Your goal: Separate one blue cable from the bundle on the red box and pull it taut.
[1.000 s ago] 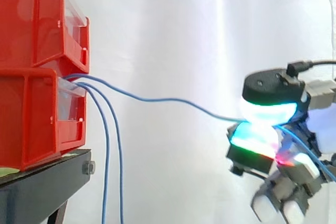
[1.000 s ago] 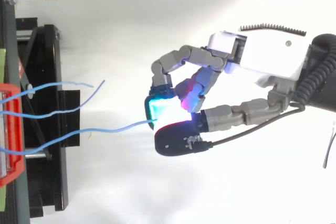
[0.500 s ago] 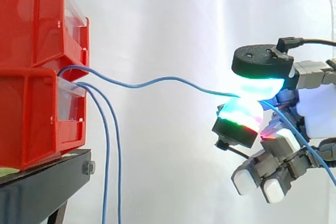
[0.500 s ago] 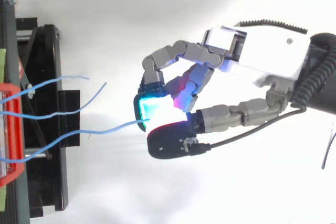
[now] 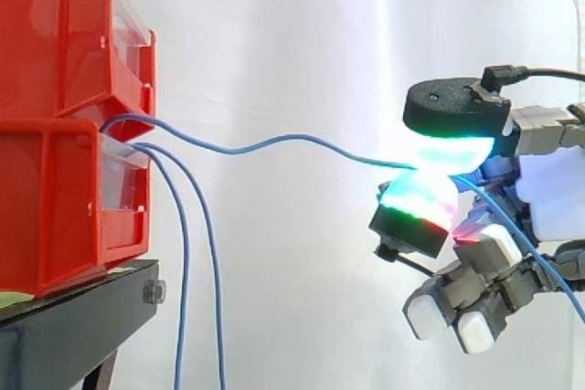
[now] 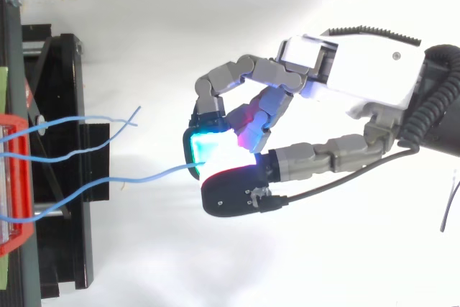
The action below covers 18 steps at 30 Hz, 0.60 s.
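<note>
One blue cable (image 5: 274,142) runs from the gap between the stacked red bins (image 5: 64,116) across to my hand (image 5: 457,180), sagging in a shallow wave. The hand (image 6: 287,127) is shut on it, the cable pinched between a cyan-glowing thumb pad and a finger pad; its tail (image 5: 539,258) hangs down past the palm. Two other blue cables (image 5: 196,271) droop from the same bin front straight down. From above, the pinched cable (image 6: 136,179) leaves the bin edge and meets the glowing pads, while the loose ones (image 6: 86,121) end in free tips.
The red bins rest on a black stand (image 5: 82,326) at the left; from above the stand (image 6: 50,141) is a black frame along the left edge. A white curtain backs the scene.
Over the last second the hand moved left toward the bins and rose a little, so the pinched cable went slacker and wavy. Since half a second ago only the hanging cables swayed.
</note>
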Available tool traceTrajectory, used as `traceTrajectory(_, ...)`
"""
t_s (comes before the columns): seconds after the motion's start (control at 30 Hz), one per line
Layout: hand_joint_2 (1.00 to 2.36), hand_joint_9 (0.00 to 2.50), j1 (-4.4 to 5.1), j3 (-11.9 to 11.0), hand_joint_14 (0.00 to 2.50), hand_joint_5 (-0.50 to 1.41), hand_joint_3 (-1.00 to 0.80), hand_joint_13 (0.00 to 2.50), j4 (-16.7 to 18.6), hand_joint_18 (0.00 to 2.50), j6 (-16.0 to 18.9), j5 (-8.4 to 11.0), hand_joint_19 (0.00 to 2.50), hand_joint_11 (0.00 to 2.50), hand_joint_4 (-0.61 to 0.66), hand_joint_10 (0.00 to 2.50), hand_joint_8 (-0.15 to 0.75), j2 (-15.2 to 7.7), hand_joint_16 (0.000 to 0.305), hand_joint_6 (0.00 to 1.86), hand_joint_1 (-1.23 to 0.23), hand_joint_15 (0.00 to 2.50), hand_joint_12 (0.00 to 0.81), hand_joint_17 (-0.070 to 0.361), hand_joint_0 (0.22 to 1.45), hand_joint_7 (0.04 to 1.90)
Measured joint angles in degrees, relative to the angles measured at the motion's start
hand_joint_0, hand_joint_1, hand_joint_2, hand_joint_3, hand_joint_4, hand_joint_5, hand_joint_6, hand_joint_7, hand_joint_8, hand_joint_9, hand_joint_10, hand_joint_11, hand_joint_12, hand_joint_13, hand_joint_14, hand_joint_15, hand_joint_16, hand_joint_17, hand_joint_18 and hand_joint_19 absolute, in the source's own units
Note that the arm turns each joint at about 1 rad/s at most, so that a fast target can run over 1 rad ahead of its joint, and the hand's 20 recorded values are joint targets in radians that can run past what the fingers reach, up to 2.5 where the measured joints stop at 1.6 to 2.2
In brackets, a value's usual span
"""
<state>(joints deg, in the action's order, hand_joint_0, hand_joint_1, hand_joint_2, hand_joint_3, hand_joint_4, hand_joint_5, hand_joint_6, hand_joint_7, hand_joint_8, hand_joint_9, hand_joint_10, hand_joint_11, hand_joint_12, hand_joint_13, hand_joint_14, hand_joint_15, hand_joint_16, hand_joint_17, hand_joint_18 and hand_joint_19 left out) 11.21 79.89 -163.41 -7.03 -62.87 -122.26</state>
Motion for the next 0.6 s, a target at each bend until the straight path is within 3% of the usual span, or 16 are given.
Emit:
traceTrajectory(0.1, 1.19, 1.31, -0.01, 0.00, 0.01, -0.08, 0.20, 0.93, -0.03, 0.74, 0.00, 0.01, 0.33, 0.74, -0.19, 0.02, 0.376, 0.00, 0.038, 0.91, -0.88, 0.46, 0.415, 0.085, 0.62, 1.48)
traceTrajectory(0.13, 1.20, 1.32, -0.01, 0.00, 0.02, -0.08, 0.20, 0.93, -0.04, 0.84, 0.00, 0.00, 0.37, 0.74, -0.18, 0.02, 0.375, 0.00, 0.048, 0.91, -0.88, 0.48, 0.419, 0.107, 0.62, 1.47)
traceTrajectory(0.2, 1.21, 1.32, 0.00, 0.00, 0.01, -0.08, 0.19, 0.94, -0.03, 0.85, 0.00, 0.01, 0.38, 0.74, -0.19, 0.02, 0.377, 0.00, 0.050, 0.91, -0.88, 0.49, 0.425, 0.112, 0.62, 1.47)
traceTrajectory(0.6, 1.27, 1.31, 0.00, 0.00, 0.02, -0.08, 0.15, 0.95, -0.05, 0.85, 0.00, 0.03, 0.39, 0.73, -0.20, 0.02, 0.374, 0.00, 0.051, 0.91, -0.87, 0.49, 0.432, 0.115, 0.60, 1.44)
